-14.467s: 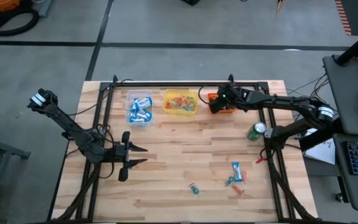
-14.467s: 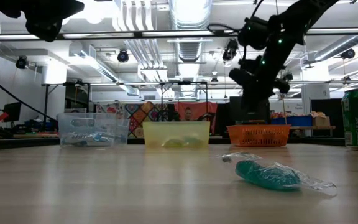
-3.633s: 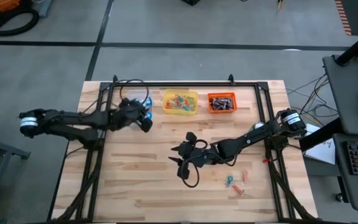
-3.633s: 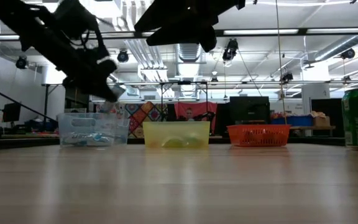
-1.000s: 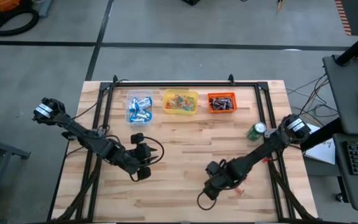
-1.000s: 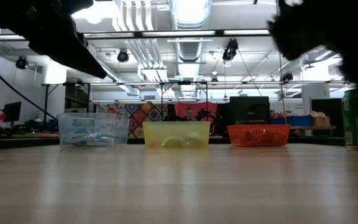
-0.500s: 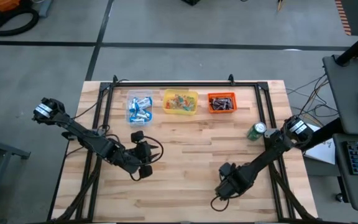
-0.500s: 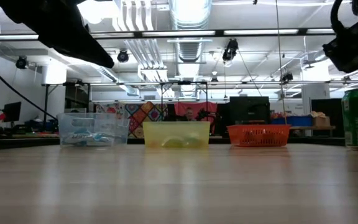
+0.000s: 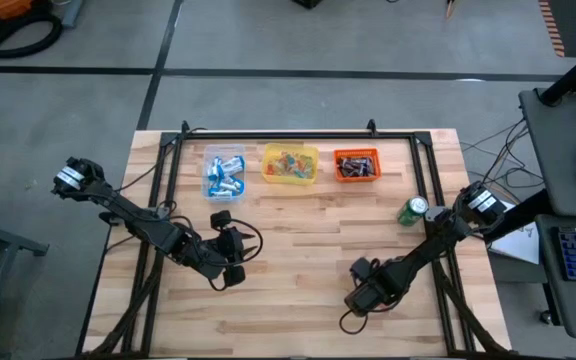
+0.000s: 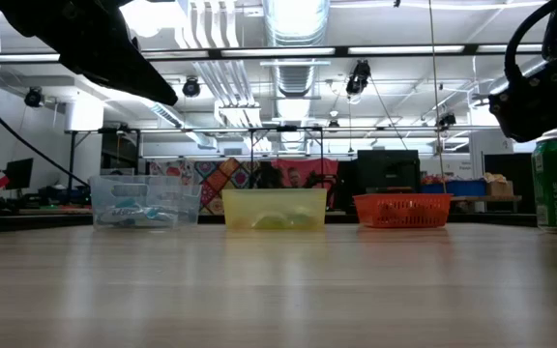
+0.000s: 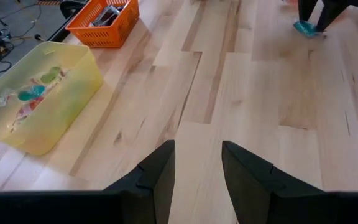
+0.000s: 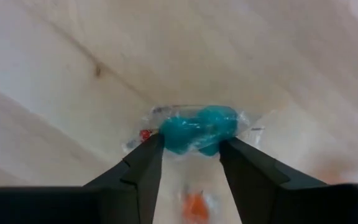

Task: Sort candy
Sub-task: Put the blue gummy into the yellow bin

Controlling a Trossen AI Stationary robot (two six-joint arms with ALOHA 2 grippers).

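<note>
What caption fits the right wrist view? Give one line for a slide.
Right tool open around a teal wrapped sweet on the wooden table.

Open wood is lying ahead of my left gripper [image 11: 196, 180]; the yellow tub [image 11: 39, 99] and orange basket [image 11: 104, 22] are standing off to one side. By my right arm, a green can [image 9: 413, 210] is crowding the table [image 9: 298, 245] edge.

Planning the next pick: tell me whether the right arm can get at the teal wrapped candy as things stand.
Probably yes. The right gripper has its fingers open on either side of the teal wrapped candy, with another small orange-red wrapped sweet close beside it.
</note>
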